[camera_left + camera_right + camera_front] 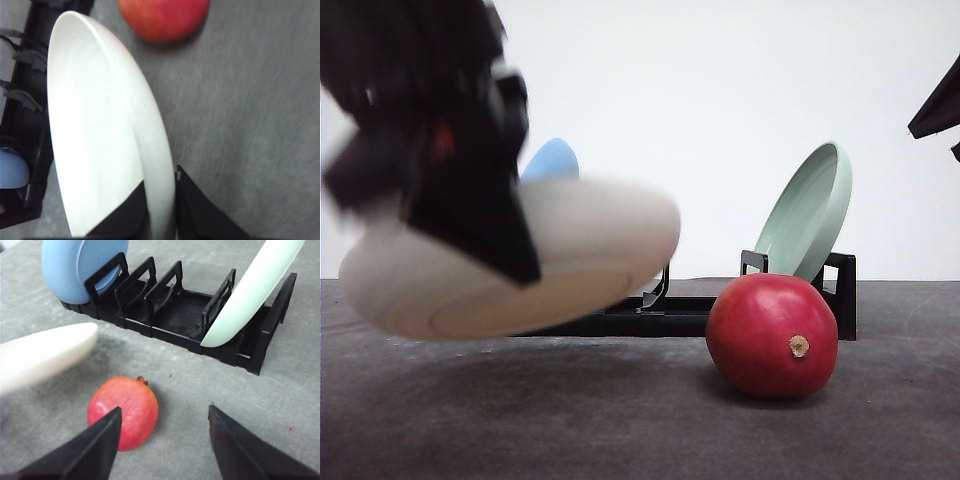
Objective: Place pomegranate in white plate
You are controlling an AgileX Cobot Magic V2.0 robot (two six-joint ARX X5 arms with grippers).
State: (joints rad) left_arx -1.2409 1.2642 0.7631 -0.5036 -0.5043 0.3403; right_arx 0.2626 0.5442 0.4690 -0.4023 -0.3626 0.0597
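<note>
i see the grey table (620,430) under everything, with the black dish rack (180,315) at its far side holding the blue plate (75,265) and the pale green plate (808,212). my left gripper (161,210) is clamped on the rim of the white plate (580,250), held tilted above the table. the pomegranate (772,336) rests on the table just before the rack. my right gripper (165,435) hovers near it, jaws spread.

My left gripper (470,190) and the white plate (570,250) it pinches are motion-blurred — they hide most of the blue plate (552,160) behind the white plate.
</note>
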